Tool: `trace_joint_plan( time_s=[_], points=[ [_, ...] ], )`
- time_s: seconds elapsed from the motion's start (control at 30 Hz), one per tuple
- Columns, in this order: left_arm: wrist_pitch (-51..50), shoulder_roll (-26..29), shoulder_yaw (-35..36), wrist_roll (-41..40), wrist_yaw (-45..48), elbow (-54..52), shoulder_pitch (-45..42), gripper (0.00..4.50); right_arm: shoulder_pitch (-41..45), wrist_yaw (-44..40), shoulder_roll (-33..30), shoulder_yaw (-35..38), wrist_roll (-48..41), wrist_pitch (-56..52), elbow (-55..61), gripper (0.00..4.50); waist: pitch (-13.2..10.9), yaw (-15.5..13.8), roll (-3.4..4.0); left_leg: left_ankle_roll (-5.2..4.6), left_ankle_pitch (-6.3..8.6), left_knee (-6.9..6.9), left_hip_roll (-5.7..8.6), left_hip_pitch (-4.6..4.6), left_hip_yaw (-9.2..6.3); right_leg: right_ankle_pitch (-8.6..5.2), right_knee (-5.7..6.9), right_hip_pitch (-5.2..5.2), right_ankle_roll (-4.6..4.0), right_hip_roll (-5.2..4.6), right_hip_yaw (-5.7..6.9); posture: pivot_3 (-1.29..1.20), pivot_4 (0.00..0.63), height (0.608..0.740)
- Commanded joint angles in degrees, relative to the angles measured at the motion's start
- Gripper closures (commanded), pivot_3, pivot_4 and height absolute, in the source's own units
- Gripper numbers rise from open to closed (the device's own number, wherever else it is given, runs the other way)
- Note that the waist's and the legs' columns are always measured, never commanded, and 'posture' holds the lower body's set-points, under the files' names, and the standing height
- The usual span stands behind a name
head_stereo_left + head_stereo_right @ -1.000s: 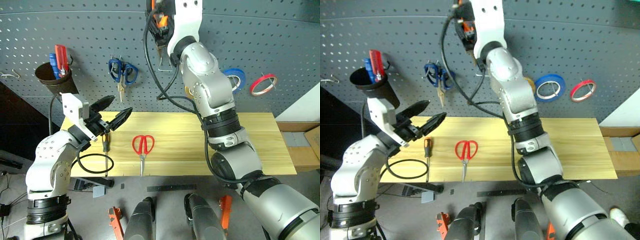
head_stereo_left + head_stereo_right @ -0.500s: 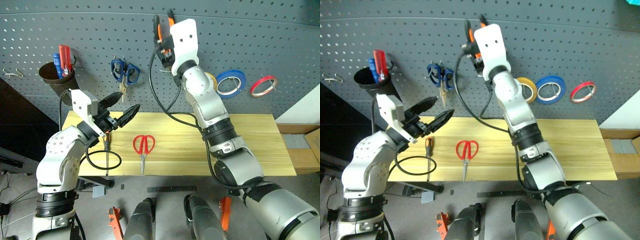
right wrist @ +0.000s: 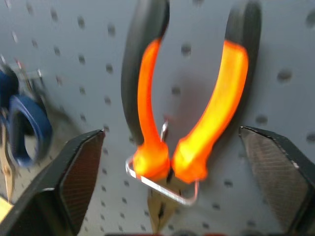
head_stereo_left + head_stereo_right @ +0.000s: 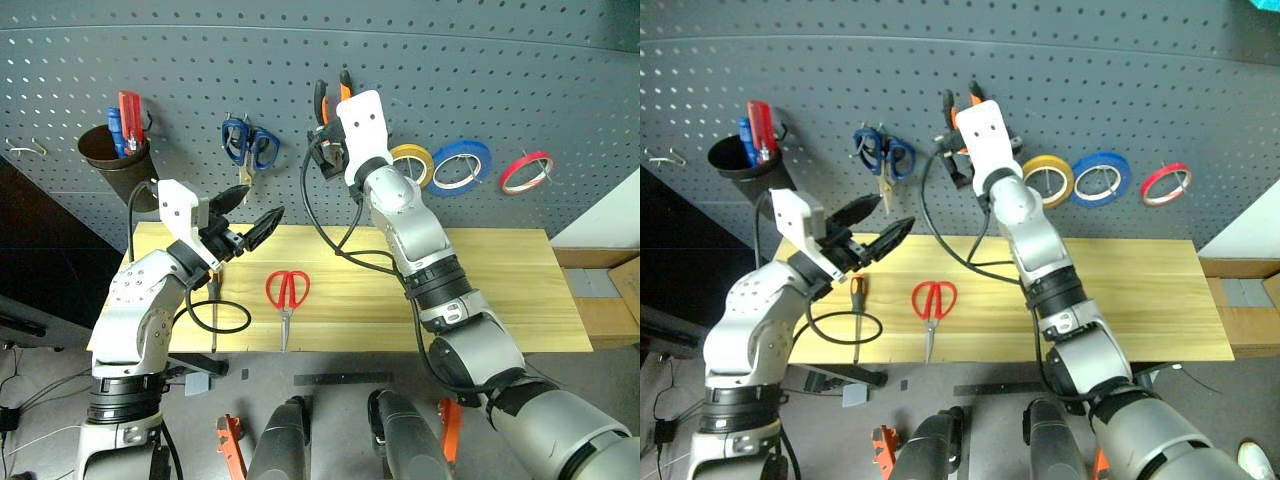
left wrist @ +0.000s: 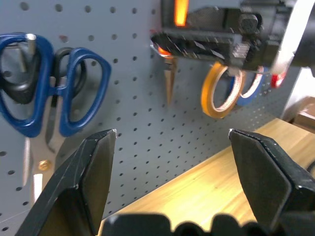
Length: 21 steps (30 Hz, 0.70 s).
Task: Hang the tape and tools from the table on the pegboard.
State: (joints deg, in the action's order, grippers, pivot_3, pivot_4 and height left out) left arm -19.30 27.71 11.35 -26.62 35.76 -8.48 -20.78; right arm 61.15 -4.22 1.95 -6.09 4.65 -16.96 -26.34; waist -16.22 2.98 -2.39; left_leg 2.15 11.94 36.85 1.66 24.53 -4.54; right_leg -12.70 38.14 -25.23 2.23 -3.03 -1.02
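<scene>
Right wrist view shows us pliers [image 3: 189, 105] hung on a wire hook [image 3: 162, 184], our right gripper [image 3: 174, 162] spread apart, raised towards twelve o'clock.

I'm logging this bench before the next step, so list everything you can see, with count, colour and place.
pegboard: one, dark grey, behind the table.
table: one, pale wood.
pliers: one, orange-and-black, hanging on a pegboard hook.
yellow tape: one, on the pegboard.
blue tape: one, on the pegboard.
red tape: one, on the pegboard.
blue scissors: one, hanging on the pegboard.
cup: one, dark, on the pegboard.
red scissors: one, on the table.
screwdriver: one, orange-and-black, on the table.
left gripper: open, above the table.
right gripper: open, around the pliers.
</scene>
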Motion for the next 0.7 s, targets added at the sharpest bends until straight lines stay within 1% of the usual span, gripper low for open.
trace_joint_plan(
  time_s=[0.03,0.17,0.27,0.3,0.37,0.53,0.7],
  points=[
    [-5.08,-0.99,-1.5,3.77,-7.76,-0.7,-0.08,0.58,-1.99,-5.45,-2.35,-2.16,-0.25,-8.25,8.87,0.05,0.05,-0.03,-0.01,0.0,0.0,0.0,0.0,0.0,-0.02,0.0,-0.01,0.01,0.0,0.0,0.0,-0.02,0.198,0.74],
    [-10.32,-1.62,-2.35,3.96,-10.84,-2.62,1.7,0.58,-6.15,-12.44,-5.49,-4.59,-2.03,-19.09,18.78,0.05,0.11,-0.04,0.01,-0.02,0.01,0.0,0.0,0.01,0.0,0.0,-0.02,0.0,0.0,0.0,0.01,-0.02,0.201,0.74],
    [-17.89,-1.59,-6.08,6.83,-14.62,-3.75,4.99,0.58,-12.95,-22.3,-9.25,-6.01,-10.48,-32.27,32.82,0.05,0.17,0.06,0.03,-0.02,0.01,-0.01,-0.01,0.02,-0.03,0.0,-0.01,0.0,0.0,0.0,0.03,-0.03,0.206,0.74],
    [-19.66,-1.62,-6.97,7.66,-15.66,-3.9,5.73,0.58,-14.5,-24.13,-9.97,-6.01,-12.69,-35.53,36.27,0.05,0.18,0.09,0.04,-0.02,0.01,-0.01,-0.01,0.02,-0.04,0.0,-0.04,0.01,0.01,0.0,0.03,-0.03,0.207,0.74],
    [-25.1,-3.79,-7.35,7.78,-19.17,-3.28,6.54,0.58,-17.98,-27.13,-11.92,-6.59,-16.51,-40.27,42.3,0.05,0.18,0.12,0.04,-0.03,0.02,0.01,-0.01,0.02,-0.08,-0.01,-0.04,0.02,0.01,0.0,0.01,-0.03,0.212,0.74],
    [-32.37,-7.74,-11.62,12.0,-25.16,0.11,7.09,0.58,-21.12,-28.82,-14.66,-8.05,-20.66,-46.46,49.39,0.05,0.2,0.18,0.07,-0.02,0.01,0.14,-0.01,-0.01,-0.09,-0.01,0.1,0.06,0.01,0.0,0.06,-0.05,0.221,0.74],
    [-36.9,-11.76,-13.72,14.98,-29.23,4.6,5.26,0.58,-21.39,-27.99,-15.57,-9.17,-22.14,-48.26,51.11,0.05,0.25,0.24,0.05,-0.04,-0.01,0.16,-0.01,-0.15,-0.08,-0.01,0.09,0.23,0.02,0.01,0.07,-0.07,0.224,0.74]
  ],
)
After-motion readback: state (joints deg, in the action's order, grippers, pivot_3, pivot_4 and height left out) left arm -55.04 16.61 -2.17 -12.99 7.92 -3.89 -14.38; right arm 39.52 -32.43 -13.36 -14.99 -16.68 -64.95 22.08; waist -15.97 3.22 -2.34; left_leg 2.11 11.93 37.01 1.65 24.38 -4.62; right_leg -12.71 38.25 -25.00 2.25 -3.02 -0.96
